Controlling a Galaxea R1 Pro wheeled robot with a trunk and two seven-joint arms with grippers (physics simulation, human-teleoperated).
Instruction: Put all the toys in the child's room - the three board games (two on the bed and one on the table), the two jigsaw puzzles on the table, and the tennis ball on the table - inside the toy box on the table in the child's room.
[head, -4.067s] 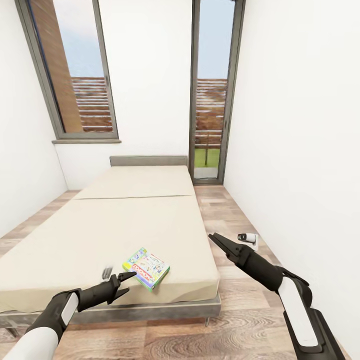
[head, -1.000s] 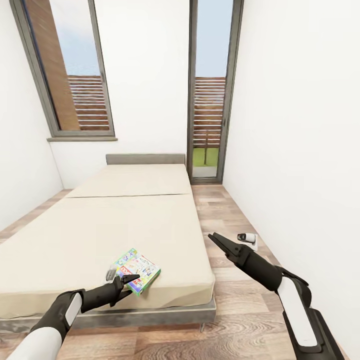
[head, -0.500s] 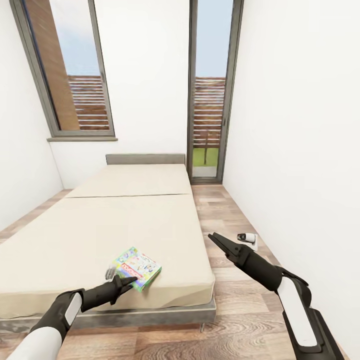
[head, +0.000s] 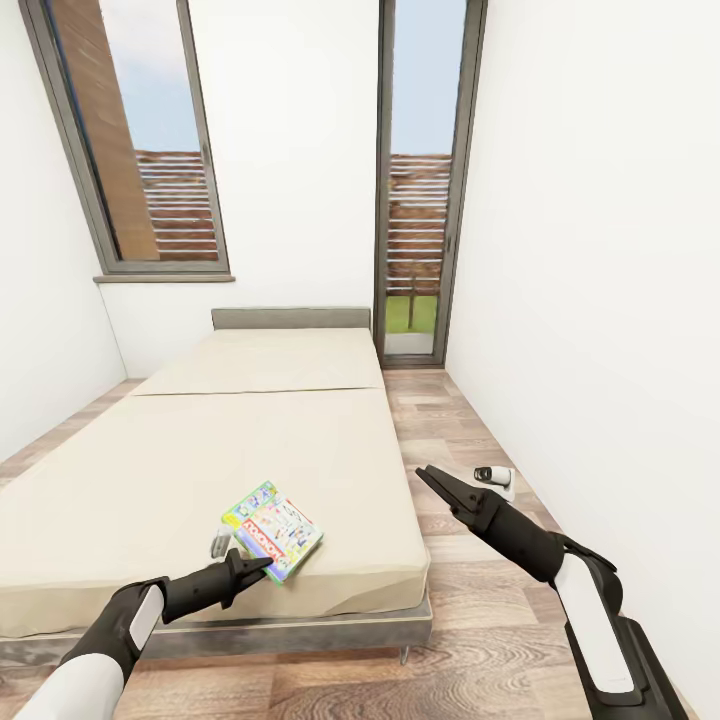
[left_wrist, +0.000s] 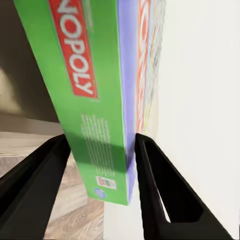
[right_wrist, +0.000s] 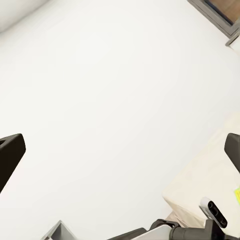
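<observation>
Green-edged multicolour board game (head: 272, 529), seemingly between fingers (left_wrist: 160, 195)

Bedroom in a home, simulator render. Evidence: a low wide bed (head: 250, 440) with plain beige mattress, dark grey frame and short grey headboard (head: 290, 318) took up most of the floor space. Wood-plank floor (head: 450, 440), plain white walls (head: 590, 250). Tall grey-framed window (head: 130, 150) sat above a sill on the far wall, with a narrow full-height glass door (head: 422, 190) beside it; slatted fencing, brick and a patch of grass were visible outside. A colourful green-edged board game (head: 272, 529) lay on the mattress near the foot corner, which pointed to a kid's room. No bedding or pillows on the mattress.
</observation>
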